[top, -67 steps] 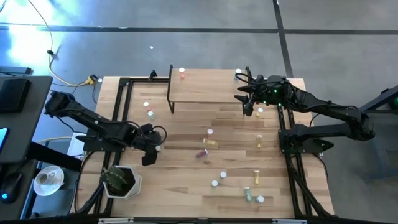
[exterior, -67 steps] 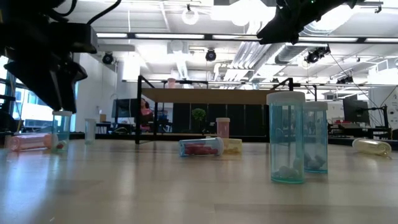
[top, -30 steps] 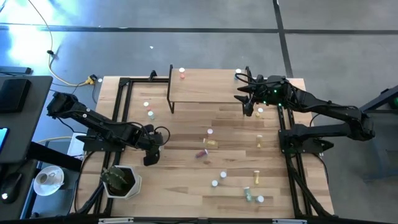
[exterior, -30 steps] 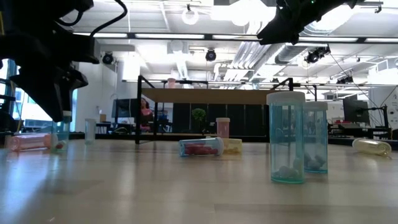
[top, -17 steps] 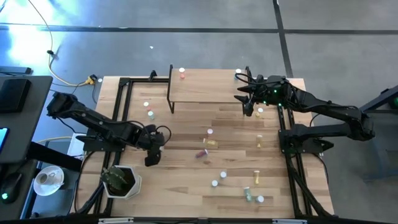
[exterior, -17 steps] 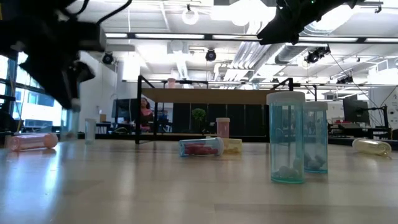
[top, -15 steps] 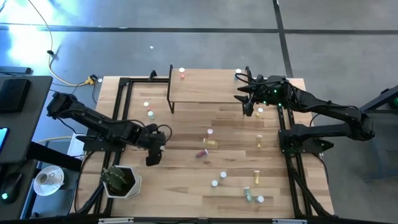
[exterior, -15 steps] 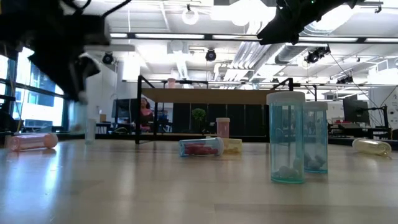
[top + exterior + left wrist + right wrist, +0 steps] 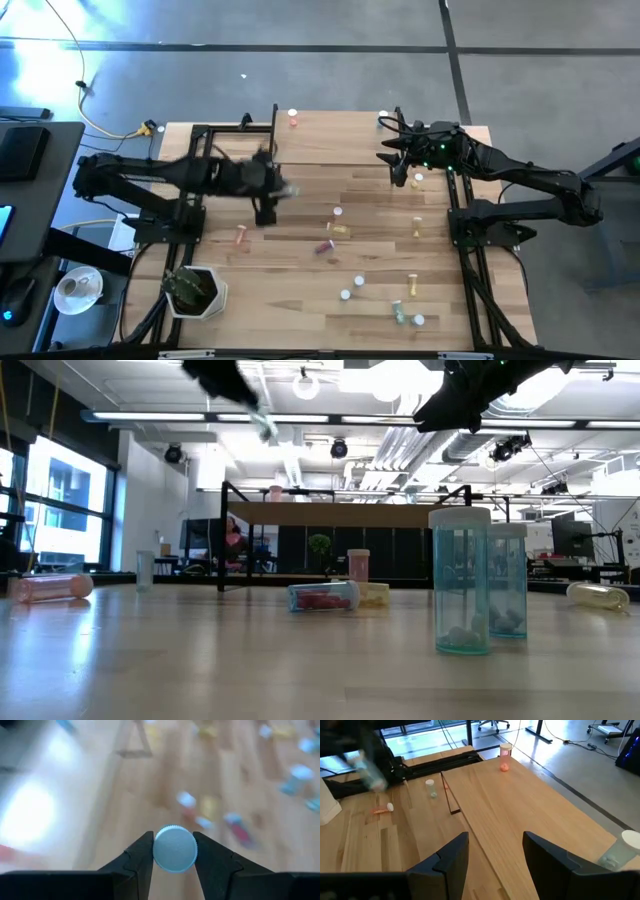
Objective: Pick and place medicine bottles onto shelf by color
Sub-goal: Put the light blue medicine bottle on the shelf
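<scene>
Plastic, light and smooth: blue-grey bottle (image 9: 174, 848) clenched in left pincer (image 9: 272, 190) near the shelf (image 9: 335, 140) front-left leg; grasp at capped end. Right pincer (image 9: 492, 851) released over shelf's right end.

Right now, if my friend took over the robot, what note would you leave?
Left gripper: shut on a bottle, up in the air near the shelf's left end.
Right gripper: open, empty, over the shelf's right end.
Done: two bottles stand on the shelf, a pink one and a pale one.
To do: many more sit on the table, like the lying pink bottle.
</scene>
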Robot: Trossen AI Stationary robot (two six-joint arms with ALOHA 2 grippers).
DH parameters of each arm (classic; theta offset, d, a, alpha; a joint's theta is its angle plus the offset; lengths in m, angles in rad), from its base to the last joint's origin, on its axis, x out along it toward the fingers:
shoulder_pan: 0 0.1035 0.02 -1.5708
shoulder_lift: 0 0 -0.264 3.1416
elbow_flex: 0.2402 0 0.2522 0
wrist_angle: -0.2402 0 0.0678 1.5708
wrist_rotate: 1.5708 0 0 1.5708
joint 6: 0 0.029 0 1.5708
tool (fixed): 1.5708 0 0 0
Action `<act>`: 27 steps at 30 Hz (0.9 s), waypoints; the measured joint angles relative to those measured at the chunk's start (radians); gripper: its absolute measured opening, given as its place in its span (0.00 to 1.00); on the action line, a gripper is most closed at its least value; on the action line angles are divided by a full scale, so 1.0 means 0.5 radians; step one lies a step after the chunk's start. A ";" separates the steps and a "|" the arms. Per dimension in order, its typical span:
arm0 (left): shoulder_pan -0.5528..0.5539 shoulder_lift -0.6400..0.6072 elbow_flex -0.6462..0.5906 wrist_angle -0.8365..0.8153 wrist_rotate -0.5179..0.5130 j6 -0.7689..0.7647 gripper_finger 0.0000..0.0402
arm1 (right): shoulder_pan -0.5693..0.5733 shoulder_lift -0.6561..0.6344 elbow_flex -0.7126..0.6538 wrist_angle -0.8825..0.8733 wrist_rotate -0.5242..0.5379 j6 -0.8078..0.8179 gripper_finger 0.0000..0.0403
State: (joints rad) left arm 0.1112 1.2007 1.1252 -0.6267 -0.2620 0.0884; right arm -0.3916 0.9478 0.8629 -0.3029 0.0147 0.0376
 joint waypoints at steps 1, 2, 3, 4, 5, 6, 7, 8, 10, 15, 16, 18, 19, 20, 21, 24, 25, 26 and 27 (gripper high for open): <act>0.046 0.000 0.056 0.012 -0.026 0.071 0.29 | 0.000 0.000 0.000 0.000 0.000 0.000 0.44; 0.095 -0.001 0.106 0.030 -0.041 0.130 0.29 | 0.000 0.000 0.000 0.000 0.000 0.000 0.44; 0.145 0.000 0.152 0.053 -0.044 0.178 0.29 | 0.000 0.000 0.000 0.000 0.000 0.000 0.44; 0.196 -0.001 0.198 0.080 -0.042 0.221 0.29 | -0.001 0.000 0.000 0.000 0.000 0.000 0.44; 0.246 0.000 0.237 0.116 -0.037 0.268 0.29 | 0.000 0.000 0.000 0.000 0.000 0.000 0.44; 0.299 0.000 0.275 0.154 -0.036 0.314 0.29 | 0.000 0.000 0.000 0.000 0.000 0.000 0.44; 0.350 0.000 0.312 0.183 -0.036 0.358 0.29 | 0.000 0.000 0.000 0.000 0.001 0.002 0.44; 0.399 0.000 0.343 0.210 -0.036 0.395 0.29 | 0.000 0.000 0.000 0.000 0.000 0.018 0.44; 0.500 0.011 0.416 0.246 -0.035 0.455 0.29 | -0.001 0.000 0.000 0.000 0.000 0.031 0.44; 0.721 0.104 0.658 0.254 -0.028 0.524 0.29 | 0.000 0.000 0.000 -0.001 0.000 0.031 0.44; 0.759 0.134 0.722 0.255 -0.024 0.541 0.29 | 0.000 0.000 0.000 -0.001 0.001 0.031 0.44; 0.829 0.201 0.843 0.253 -0.022 0.562 0.29 | 0.000 0.000 0.000 -0.001 0.001 0.031 0.44; 0.861 0.239 0.902 0.241 -0.022 0.563 0.29 | 0.000 0.000 0.000 -0.002 0.001 0.031 0.44; 0.892 0.280 0.966 0.211 -0.022 0.563 0.29 | 0.000 0.000 0.000 -0.002 0.001 0.031 0.44; 0.920 0.319 1.024 0.180 -0.021 0.561 0.29 | 0.000 0.000 0.000 -0.002 0.001 0.031 0.44; 0.986 0.447 1.197 0.075 -0.007 0.522 0.29 | 0.000 0.000 0.000 -0.004 0.001 0.031 0.44; 1.004 0.492 1.246 0.035 0.011 0.510 0.29 | 0.000 0.000 0.000 -0.007 0.001 0.031 0.44; 1.018 0.538 1.296 -0.008 0.038 0.509 0.29 | 0.000 0.000 0.000 -0.010 0.001 0.031 0.44; 1.030 0.586 1.340 -0.050 0.065 0.507 0.29 | 0.000 0.000 0.000 -0.016 0.001 0.031 0.44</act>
State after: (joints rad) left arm 0.6262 1.4937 1.7950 -0.6515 -0.2295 0.3421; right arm -0.3916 0.9478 0.8628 -0.3107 0.0151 0.0529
